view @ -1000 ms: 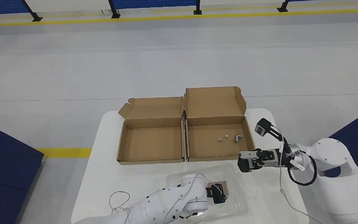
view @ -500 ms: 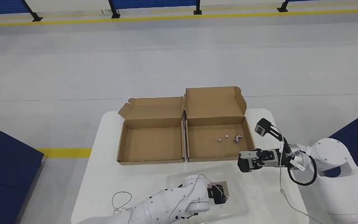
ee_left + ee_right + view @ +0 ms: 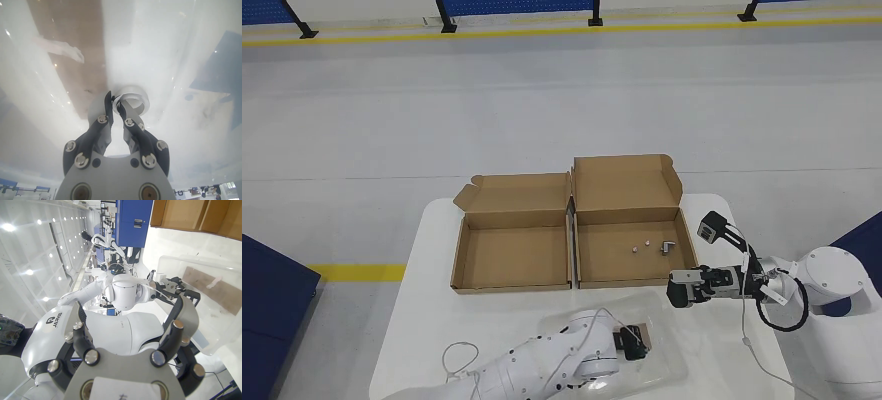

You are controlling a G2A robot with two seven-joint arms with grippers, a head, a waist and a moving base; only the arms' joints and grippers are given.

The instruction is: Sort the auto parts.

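Currently left gripper (image 3: 115, 106) down inside clear bin (image 3: 670, 368), jaws narrowed on wall of metal ring (image 3: 140, 95), one finger inside ring, probably for firm lift. Right gripper (image 3: 675, 290) hovers beside right cardboard box (image 3: 627, 185), jaws wide, empty, apparently kept out of way.
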